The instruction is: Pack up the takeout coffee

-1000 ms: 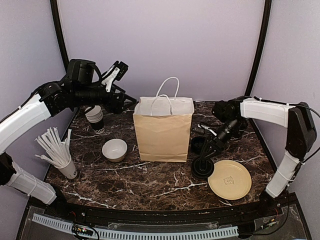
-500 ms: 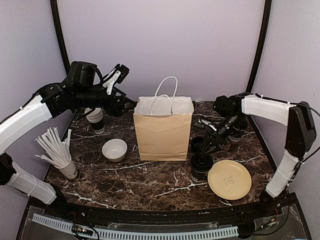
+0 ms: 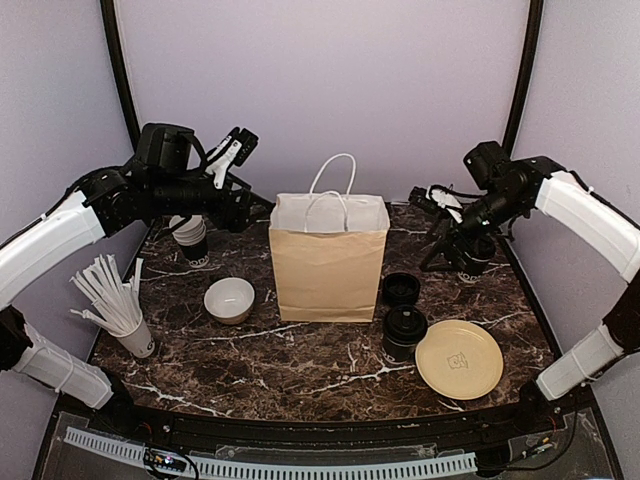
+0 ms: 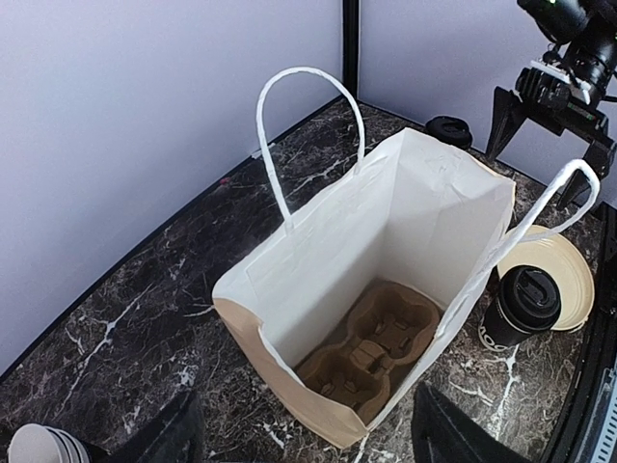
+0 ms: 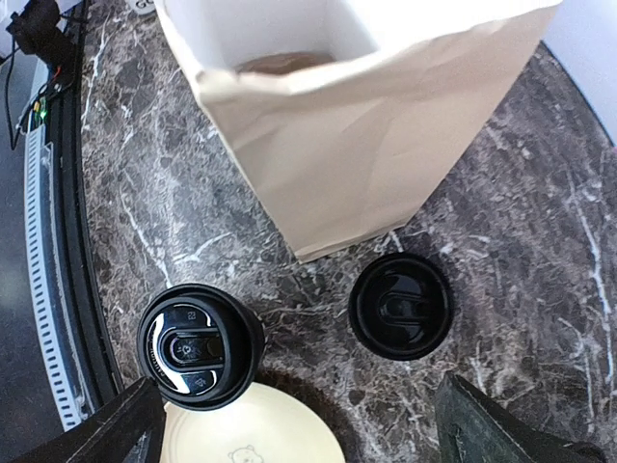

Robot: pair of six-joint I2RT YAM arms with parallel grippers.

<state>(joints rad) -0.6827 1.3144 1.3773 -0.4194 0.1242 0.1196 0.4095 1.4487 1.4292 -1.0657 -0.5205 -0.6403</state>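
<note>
Black cup (image 3: 403, 336) now free, prob. upright

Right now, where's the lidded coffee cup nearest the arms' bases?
Top view, right of centre: the lidded cup stands upright between the paper bag and the yellow plate, loose lids just behind it.

Lab test cell, not a café: my left arm (image 3: 45, 245) and right arm (image 3: 590, 215) work a small marble-pattern tabletop (image 3: 300, 375). Plain lilac panels (image 3: 320, 80) and black poles (image 3: 118, 60) box it in. A white slotted cable duct (image 3: 300, 468) runs along the near edge.
</note>
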